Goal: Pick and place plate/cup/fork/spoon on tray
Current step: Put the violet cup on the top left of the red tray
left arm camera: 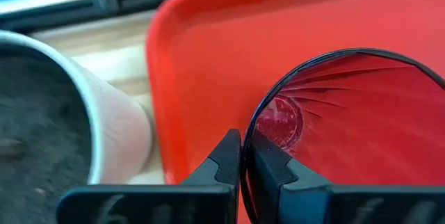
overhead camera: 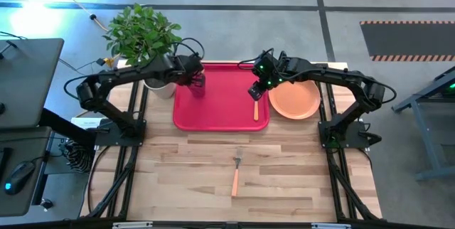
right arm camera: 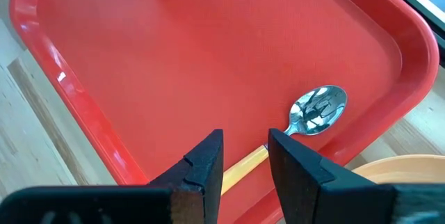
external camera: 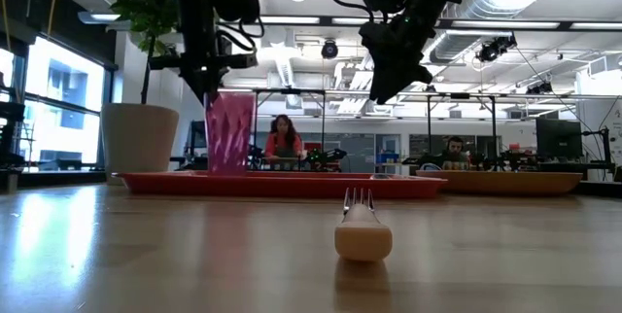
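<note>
The red tray (overhead camera: 220, 108) lies at the table's far middle. My left gripper (overhead camera: 193, 78) is shut on the dark red cup (external camera: 229, 133) over the tray's left part. The spoon (right arm camera: 318, 109) lies inside the tray near its right rim. My right gripper (right arm camera: 245, 144) hangs open above the spoon's handle, clear of it. The orange plate (overhead camera: 293, 99) rests on the table just right of the tray. The fork (overhead camera: 236, 172) lies on the bare wood nearer the front, tines toward the tray. My left gripper pinches the cup's rim (left arm camera: 247, 130) on the side toward the pot, one finger inside the cup and one outside. The fingers slant down from the table's left. The cup stays upright, mouth up; whether its base stands on the tray, I cannot tell.
A white pot (overhead camera: 162, 87) with a leafy plant stands just off the tray's left rim, close to the cup. The front half of the table is bare wood apart from the fork. People sit at desks in the room beyond.
</note>
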{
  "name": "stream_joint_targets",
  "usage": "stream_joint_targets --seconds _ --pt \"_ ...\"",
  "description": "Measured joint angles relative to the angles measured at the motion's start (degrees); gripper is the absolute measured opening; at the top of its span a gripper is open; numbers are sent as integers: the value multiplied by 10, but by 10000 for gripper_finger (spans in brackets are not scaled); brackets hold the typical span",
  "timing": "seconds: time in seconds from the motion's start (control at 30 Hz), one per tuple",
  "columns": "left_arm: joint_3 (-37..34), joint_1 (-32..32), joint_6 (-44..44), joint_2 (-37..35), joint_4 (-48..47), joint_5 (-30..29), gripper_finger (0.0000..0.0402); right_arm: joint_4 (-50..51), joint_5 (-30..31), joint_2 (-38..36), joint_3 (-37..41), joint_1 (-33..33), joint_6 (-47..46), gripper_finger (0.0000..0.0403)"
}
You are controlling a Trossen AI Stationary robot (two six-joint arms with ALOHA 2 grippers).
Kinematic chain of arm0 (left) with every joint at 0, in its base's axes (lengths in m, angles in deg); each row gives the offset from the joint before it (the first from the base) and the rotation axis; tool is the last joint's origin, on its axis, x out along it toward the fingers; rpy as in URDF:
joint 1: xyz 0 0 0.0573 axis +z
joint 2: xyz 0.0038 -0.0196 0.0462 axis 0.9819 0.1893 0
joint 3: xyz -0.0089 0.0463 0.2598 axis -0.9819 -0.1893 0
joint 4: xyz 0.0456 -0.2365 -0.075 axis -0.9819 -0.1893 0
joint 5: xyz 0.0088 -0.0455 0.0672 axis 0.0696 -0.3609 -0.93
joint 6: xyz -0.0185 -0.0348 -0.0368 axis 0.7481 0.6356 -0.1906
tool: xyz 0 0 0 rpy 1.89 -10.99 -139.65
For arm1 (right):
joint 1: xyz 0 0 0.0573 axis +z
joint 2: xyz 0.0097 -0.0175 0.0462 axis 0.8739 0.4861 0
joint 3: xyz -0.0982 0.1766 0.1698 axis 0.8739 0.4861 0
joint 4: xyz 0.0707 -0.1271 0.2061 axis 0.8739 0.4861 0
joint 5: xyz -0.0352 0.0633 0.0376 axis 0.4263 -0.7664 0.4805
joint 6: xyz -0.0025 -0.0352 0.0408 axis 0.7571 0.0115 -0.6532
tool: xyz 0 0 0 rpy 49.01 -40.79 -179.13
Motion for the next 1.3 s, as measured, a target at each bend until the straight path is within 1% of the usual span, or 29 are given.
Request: stream_joint_targets --seconds 0.13,0.33,0.6,0.83,1.1,1.3 --pt "0 15 -16 0 2 -15 6 0 0 0 0 0 1 105" --pt "0 34 -20 0 7 -15 6 0 0 0 0 0 1 105" --pt "-1 53 -20 2 45 -16 6 0 0 0 0 0 1 105" --pt "0 69 -34 13 49 -10 6 0 0 0 0 0 1 105" --pt "0 72 -38 14 57 -15 6 0 0 0 0 0 1 105" --pt "0 73 -19 14 59 -20 8 0 0 0 0 0 1 105"
